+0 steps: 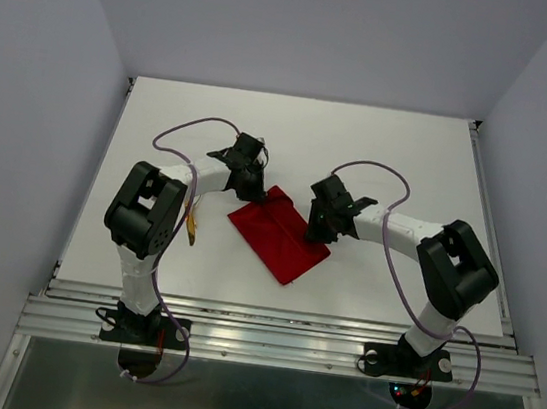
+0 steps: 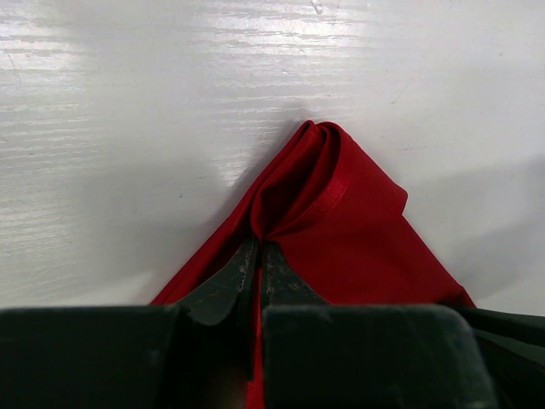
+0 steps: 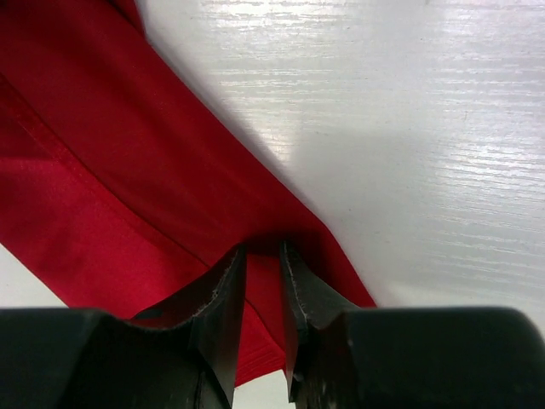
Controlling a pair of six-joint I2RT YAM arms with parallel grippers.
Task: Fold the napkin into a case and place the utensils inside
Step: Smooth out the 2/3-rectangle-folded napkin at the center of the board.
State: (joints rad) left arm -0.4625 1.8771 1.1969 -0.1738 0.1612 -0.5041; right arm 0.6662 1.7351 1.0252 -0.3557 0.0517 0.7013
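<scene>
The red napkin lies folded into a slanted rectangle in the middle of the table. My left gripper is at its far left corner and is shut on a pinched-up fold of the cloth; the left wrist view shows the jaws closed. My right gripper is at the napkin's right edge, its jaws narrowly apart and not yet closed on the cloth. A slim gold utensil lies beside the left arm, partly hidden by it. The fork is hidden.
The white table has a metal rail along its near edge. Grey walls stand on three sides. Both arms' cables loop above the table.
</scene>
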